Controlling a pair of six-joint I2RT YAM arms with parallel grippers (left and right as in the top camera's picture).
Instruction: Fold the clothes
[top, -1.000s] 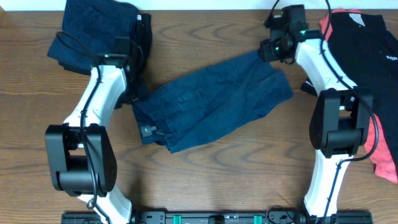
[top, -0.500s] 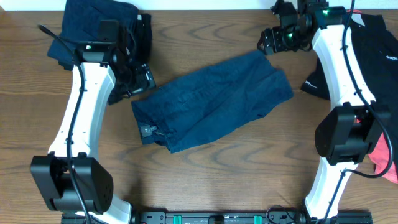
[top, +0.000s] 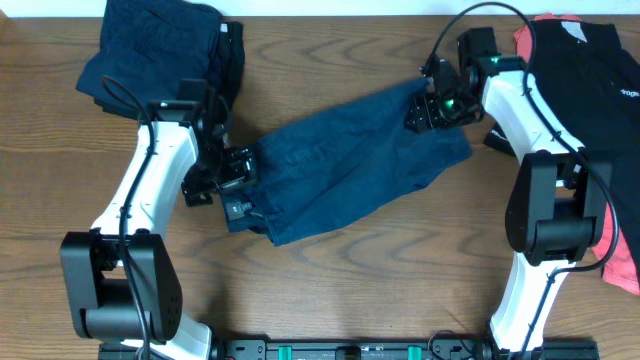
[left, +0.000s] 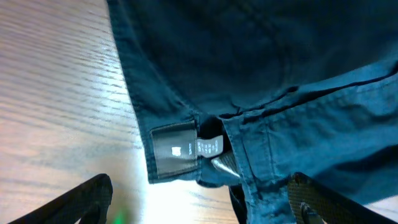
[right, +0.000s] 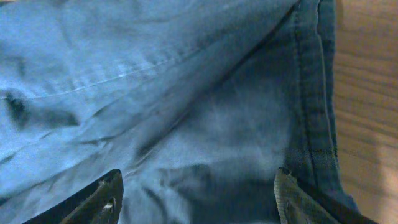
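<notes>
Wooden table (top: 400, 280) bears navy trousers (top: 350, 165); left end effector (top: 228, 172), right end effector (top: 425, 108) seemingly spread.

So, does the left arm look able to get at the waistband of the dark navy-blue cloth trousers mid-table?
Probably yes: the left hand hangs open right over the dark navy-blue cloth trousers at the waistband, beside the black label, with nothing between.

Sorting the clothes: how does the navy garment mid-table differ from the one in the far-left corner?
The middle garment lies spread out diagonally; the corner garment is folded up. The middle garment's label shows; none shows on the corner garment. Both are dark navy.
</notes>
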